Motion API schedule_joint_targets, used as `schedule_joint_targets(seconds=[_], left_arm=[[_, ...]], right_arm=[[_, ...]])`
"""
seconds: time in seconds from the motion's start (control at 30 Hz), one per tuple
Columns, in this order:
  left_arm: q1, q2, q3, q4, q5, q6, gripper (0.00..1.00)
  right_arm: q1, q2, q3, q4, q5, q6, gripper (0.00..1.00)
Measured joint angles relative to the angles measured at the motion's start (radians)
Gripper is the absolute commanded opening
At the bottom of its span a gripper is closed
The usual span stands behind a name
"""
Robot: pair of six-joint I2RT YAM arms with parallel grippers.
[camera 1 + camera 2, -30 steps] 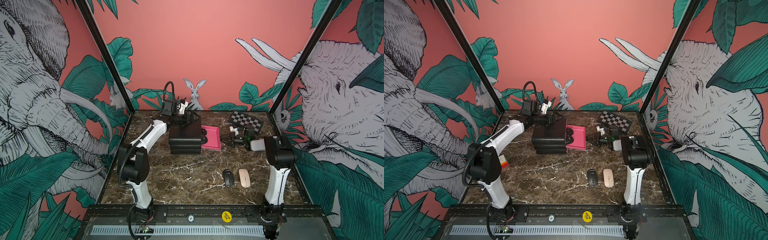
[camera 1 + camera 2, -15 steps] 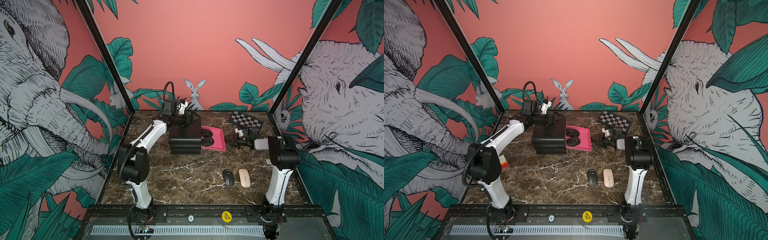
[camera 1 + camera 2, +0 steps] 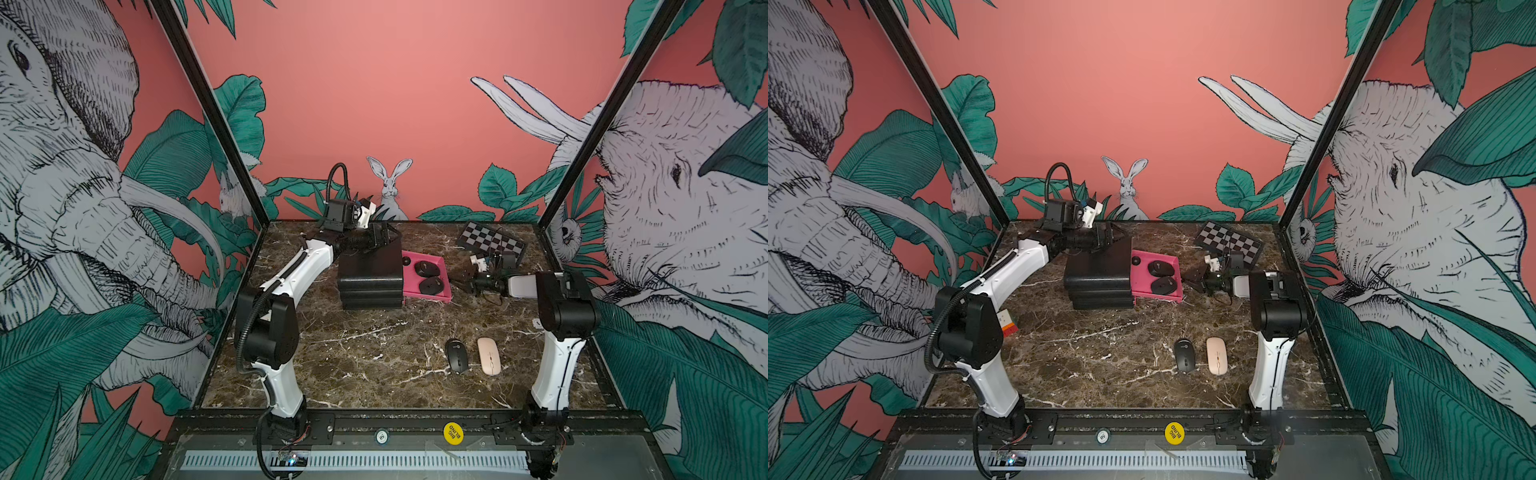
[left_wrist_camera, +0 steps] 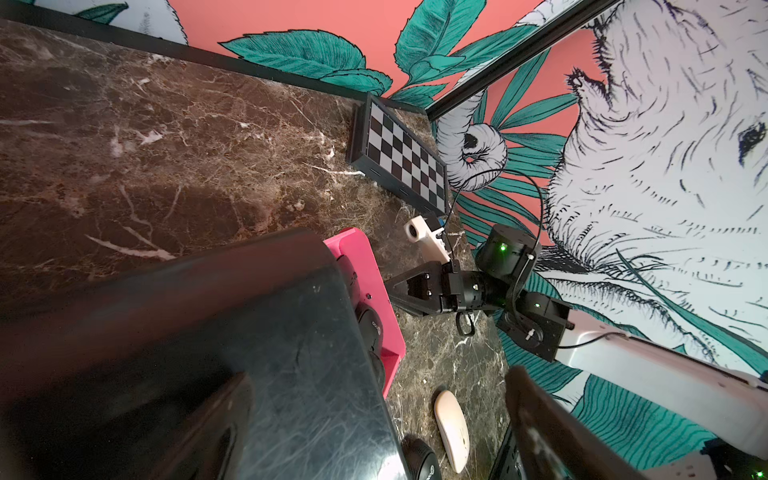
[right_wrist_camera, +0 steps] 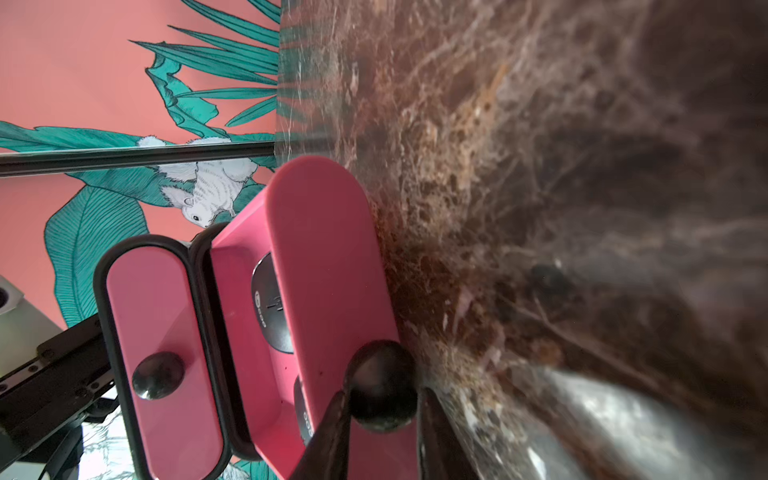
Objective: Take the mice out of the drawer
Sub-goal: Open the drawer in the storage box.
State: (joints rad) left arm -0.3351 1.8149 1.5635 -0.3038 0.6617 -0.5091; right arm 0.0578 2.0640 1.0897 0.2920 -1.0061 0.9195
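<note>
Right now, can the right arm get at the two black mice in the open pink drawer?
Probably yes, once it lets go: its fingers are shut on the knob of the drawer. The drawer stands pulled out, both mice lie uncovered near those fingers, and nothing hangs over them.

Marble table (image 3: 374, 365) carries drawer cabinet (image 3: 370, 278); chessboard (image 3: 492, 245); black mouse (image 3: 456, 355); cream mouse (image 3: 488, 355).

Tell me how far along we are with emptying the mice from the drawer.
Done: no mouse seen taken out yet; a black mouse and a pale pink mouse lie on the table. In hand: the right hand is shut on the knob of the pulled-out pink drawer; the left hand sits open at the black cabinet. Left: two black mice lie in the drawer; any further back are hidden.
</note>
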Motion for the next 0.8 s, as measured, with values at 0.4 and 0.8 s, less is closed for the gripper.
schedule_joint_targets(seconds=[0.4, 0.8], left_arm=[[0.0, 0.001, 0.001, 0.001, 0.0, 0.0, 0.96], [0.0, 0.003, 0.001, 0.005, 0.004, 0.0, 0.96]], right_arm=[[0.073, -0.01, 0.023, -0.006, 0.079, 0.02, 0.33], [0.072, -0.086, 0.013, -0.014, 0.114, 0.019, 0.69]])
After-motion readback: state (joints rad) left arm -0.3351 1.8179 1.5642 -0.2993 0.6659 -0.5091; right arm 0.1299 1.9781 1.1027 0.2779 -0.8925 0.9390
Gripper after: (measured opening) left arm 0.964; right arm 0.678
